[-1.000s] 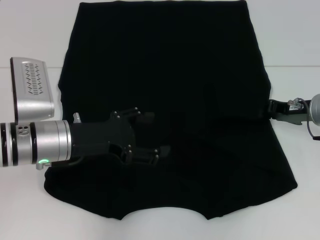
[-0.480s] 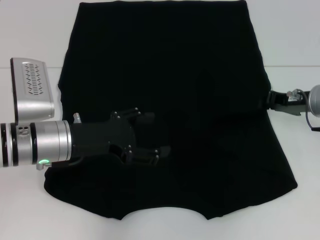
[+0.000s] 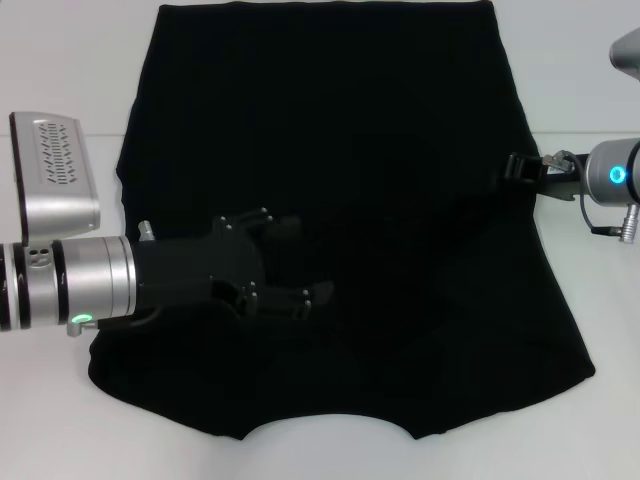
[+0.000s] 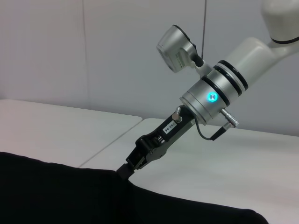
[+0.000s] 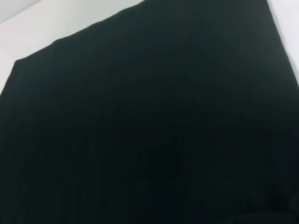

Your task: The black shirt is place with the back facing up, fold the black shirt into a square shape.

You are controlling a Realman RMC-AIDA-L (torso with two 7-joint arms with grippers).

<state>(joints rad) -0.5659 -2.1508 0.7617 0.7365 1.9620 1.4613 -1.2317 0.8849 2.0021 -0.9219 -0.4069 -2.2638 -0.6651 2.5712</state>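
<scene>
- Lying flat on the plain white table (image 3: 60,430), the large, soft black short-sleeved fabric shirt (image 3: 400,200) spreads out under both of my arms; no lettering shows on its upper side.
- My left gripper (image 3: 290,265), a rigid black claw on a silver cylindrical wrist, sits over the shirt's left half, near the left sleeve, with its fingers pointing toward the shirt's middle.
- Its two fingers (image 3: 308,298) stand apart with dark cloth showing between them, so those jaws are spread and hold nothing that I can make out.
- Black on black, I cannot tell whether the fingertips press on the fabric or hang just above it.
- My right gripper (image 3: 518,172), a slim black claw on a silver wrist with a glowing blue ring, meets the shirt's right edge near the right sleeve.
- In the left wrist view, the right gripper (image 4: 133,163) has its tip down on the edge of the shirt (image 4: 56,196), where the cloth rises into a small peak.
- The jaws there look pinched together on that raised edge.
- The right wrist view is filled almost wholly by the shirt (image 5: 149,130), with a strip of the table (image 5: 60,18) beyond its hem.
</scene>
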